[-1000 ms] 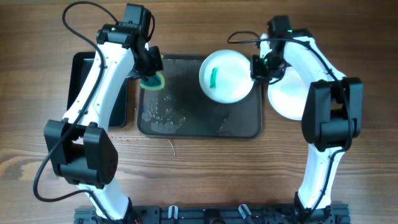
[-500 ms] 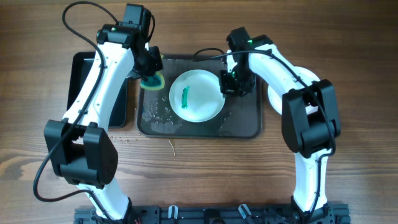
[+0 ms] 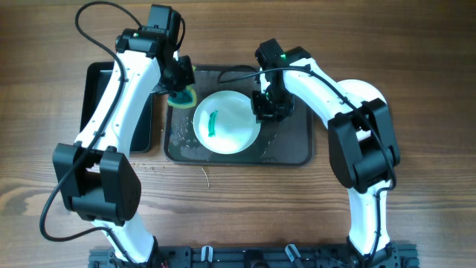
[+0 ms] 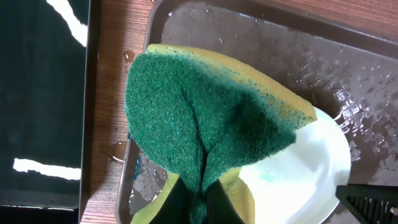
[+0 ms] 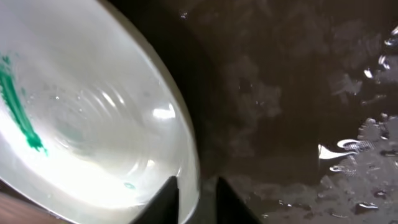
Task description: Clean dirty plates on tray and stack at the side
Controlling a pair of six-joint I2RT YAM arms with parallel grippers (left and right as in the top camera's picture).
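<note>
Smeared plate (image 3: 230,132), wet tray (image 3: 294,145) beneath — sponge (image 3: 182,97) alongside

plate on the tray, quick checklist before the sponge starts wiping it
1. Plate sits inside the tray: ok.
2. Green smear faces up and is uncovered: ok.
3. Left gripper is shut on the sponge: ok.
4. Sponge is over the smear: not ok, it is at the plate's upper-left edge.
5. Right gripper is clear of the plate: not ok, its fingers straddle the rim.
6. Right gripper's grip on the rim is let go: ok, it is opening.
</note>
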